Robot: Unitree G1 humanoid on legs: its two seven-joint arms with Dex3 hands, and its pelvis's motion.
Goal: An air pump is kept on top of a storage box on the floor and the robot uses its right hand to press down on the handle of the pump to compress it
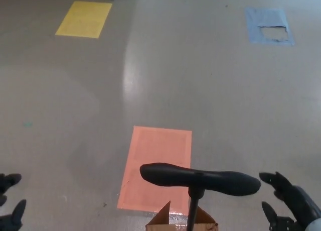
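Floor (210,90): grey, glossy, fills nearly your whole view, with a pale streak of glare running down the middle.

Orange patch (158,165): the largest marking, a rectangle on the floor at 6 o'clock from centre, with the pump in front of its lower edge.

Yellow patch (84,19): rectangle at 11 o'clock, far corner of your view.

Blue patch (261,27): at 1 o'clock, with a torn pale gap in its lower half.

Pump handle (200,178): black crossbar, lying roughly level across the bottom middle, its right end slightly lower. It sits raised on its black shaft (193,211), which drops straight down out of your view.

Box (175,223): only a sliver of brown cardboard flap shows at 6 o'clock, around the base of the shaft.

Right hand (291,201): at 4 o'clock, just beside the right tip of the handle but apart from it. Fingers are spread and hold nothing.

Left hand (10,201): at 8 o'clock, mostly cut off by the edge of your view, well apart from the pump. The black fingers that show are apart, with nothing between them.
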